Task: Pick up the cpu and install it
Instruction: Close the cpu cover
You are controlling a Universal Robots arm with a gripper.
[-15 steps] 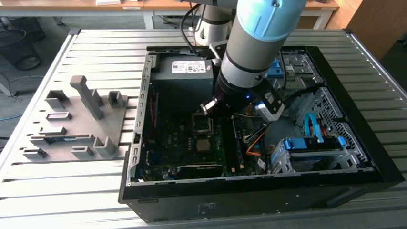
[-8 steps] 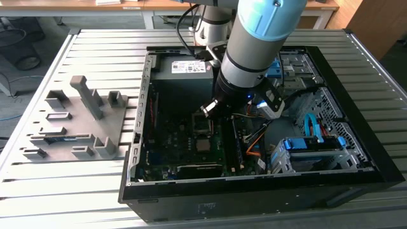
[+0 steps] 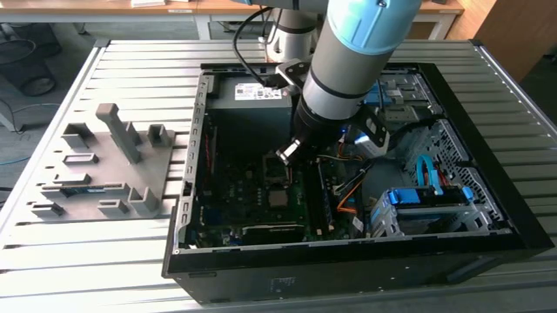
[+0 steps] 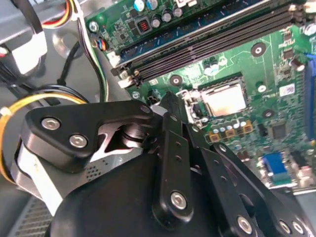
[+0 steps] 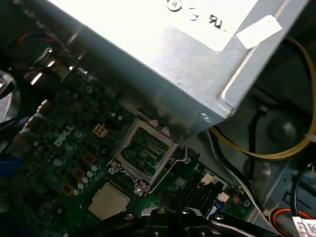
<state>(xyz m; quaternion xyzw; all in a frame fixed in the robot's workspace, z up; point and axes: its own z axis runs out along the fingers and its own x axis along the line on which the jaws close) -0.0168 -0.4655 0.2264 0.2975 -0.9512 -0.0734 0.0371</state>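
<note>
On the exterior view's left, a grey fixture tray (image 3: 104,163) with upright posts and slots is seen lying on the slatted table (image 3: 52,261), just beside the open computer case (image 3: 348,261). Inside the case, toward its far wall, a grey power-supply box (image 3: 252,92) with a white label is mounted above the green motherboard (image 3: 235,195). The cpu (image 3: 280,197) is found near the middle of that board, lying flat in the socket area; in both wrist views its pale metal face (image 4: 224,97) is seen level with the board, with a hinged metal frame (image 5: 145,153) standing open beside it. The gripper (image 3: 289,155) is held just above the board, close to the cpu and apart from it; it is clenched shut, and nothing is seen carried in it. Further to the exterior view's right, the long memory slots (image 4: 207,44), loose cables (image 3: 348,189) and a blue drive bay (image 3: 426,195) are passed. The cpu is judged to be light, thin and stiff, with a smooth face that would slip readily and an underside that is easily damaged. It is therefore best taken by two opposite edges and kept level.
</note>
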